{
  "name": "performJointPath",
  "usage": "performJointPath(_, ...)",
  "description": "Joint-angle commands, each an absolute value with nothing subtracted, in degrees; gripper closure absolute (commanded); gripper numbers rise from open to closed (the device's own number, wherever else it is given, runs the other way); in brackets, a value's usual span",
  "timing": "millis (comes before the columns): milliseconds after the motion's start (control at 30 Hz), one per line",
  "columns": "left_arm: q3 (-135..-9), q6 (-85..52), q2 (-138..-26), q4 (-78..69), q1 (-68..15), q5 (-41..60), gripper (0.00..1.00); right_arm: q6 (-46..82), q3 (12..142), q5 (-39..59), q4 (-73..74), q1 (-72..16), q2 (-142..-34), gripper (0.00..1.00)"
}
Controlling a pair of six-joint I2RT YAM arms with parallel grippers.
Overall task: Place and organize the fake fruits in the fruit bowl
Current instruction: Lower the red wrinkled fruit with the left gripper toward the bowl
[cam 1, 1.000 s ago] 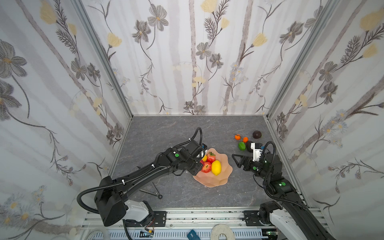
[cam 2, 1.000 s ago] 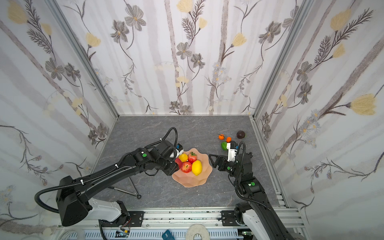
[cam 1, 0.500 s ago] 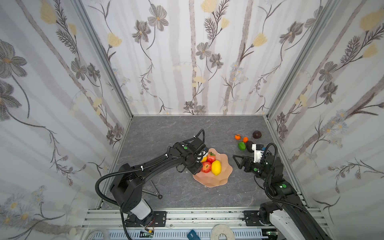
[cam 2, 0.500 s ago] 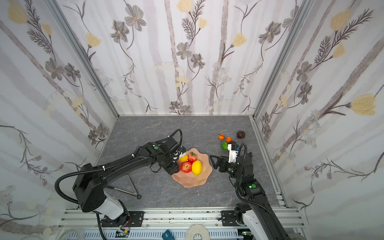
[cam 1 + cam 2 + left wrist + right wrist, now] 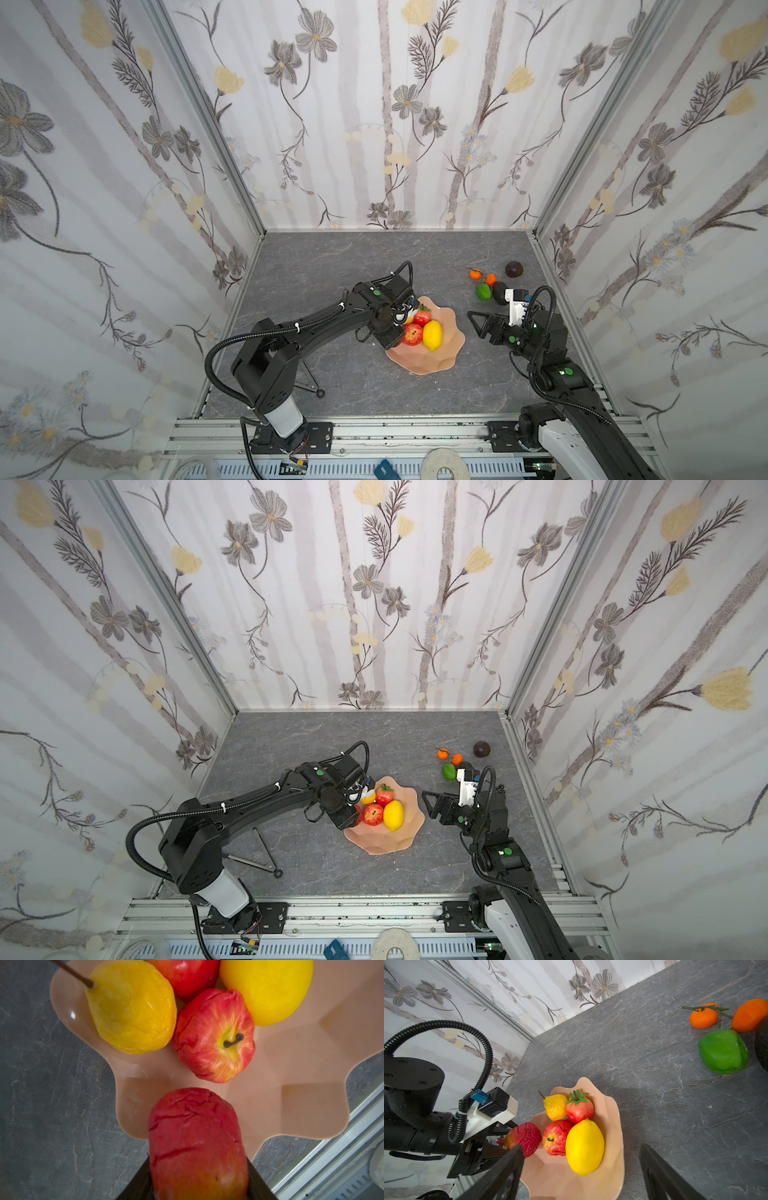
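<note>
Left jaws are pinched on a dark red pomegranate (image 5: 196, 1142), held over the fruit bowl (image 5: 446, 353) rim on the left arm's side. Right jaws are spread wide, nothing gripped, near the bowl's opposite edge. Packed touching in the bowl are pear (image 5: 555, 1106), strawberry (image 5: 580, 1110), striped apple (image 5: 555, 1139) and lemon (image 5: 584, 1146). Clustered on the table (image 5: 332, 266) toward the far right corner, apart from the bowl, are two oranges (image 5: 475, 274), lime (image 5: 483, 291) and a dark avocado (image 5: 514, 269)

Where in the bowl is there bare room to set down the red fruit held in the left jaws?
Bare: the bowl's near half, bordered by the striped apple, the lemon and the rim. Crowded: the far half, where pear, strawberry, apple and lemon cluster.
</note>
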State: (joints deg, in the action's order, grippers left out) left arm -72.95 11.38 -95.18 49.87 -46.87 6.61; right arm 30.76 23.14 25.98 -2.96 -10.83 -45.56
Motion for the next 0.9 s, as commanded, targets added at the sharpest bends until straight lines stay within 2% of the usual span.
performJointPath(0,-72.70,13.87,-95.28,49.15,-46.93,5.61,0.49,29.78,23.18,28.73,-2.25,-10.25,-45.83,0.13)
performJointPath(200,-72.02,17.04,-95.20,48.27,-47.20,4.83,0.47,30.07,22.13,33.06,-2.03,-6.41,-47.72,0.13)
performJointPath(567,-72.54,21.24,-96.76,48.40,-47.37,2.96,0.45,30.17,22.54,34.14,-2.42,-5.14,-45.79,0.13)
performJointPath(733,-73.68,22.24,-98.19,49.43,-47.55,2.31,0.41,30.07,22.17,34.63,-2.48,-4.70,-45.64,0.13)
performJointPath(867,-74.74,22.15,-99.11,50.34,-47.55,2.55,0.34,30.14,22.11,34.80,-2.57,-4.48,-45.37,0.13)
